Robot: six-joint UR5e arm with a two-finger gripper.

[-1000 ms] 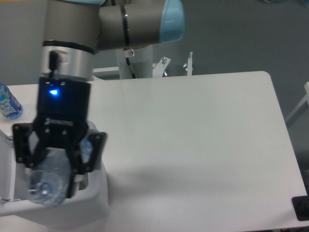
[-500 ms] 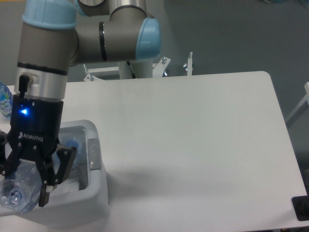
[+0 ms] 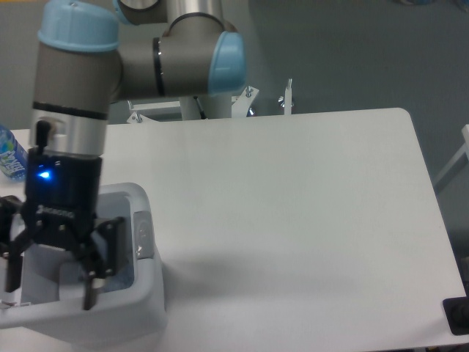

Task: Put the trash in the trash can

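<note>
Pincer (image 3: 50, 275) hangs directly over the open mouth of the trash can (image 3: 146, 301), fingers spread wide, nothing between them. Pale blue-clear shape visible inside the can below the right finger, probably the clear bottle (image 3: 117, 273); too blurred to confirm cap. Carton possibly the pale block visible deeper in the can; cannot tell. Labelled bottle (image 3: 11, 154) stands on the surface (image 3: 293, 205) beyond the can, at frame edge; not trash, leave it.

Judgement: release step looks done. To finish well: lift straight up out of the can mouth, fingers kept apart so they do not snag the bottle or clip the rim and grey button (image 3: 142, 236), then check both items are inside
</note>
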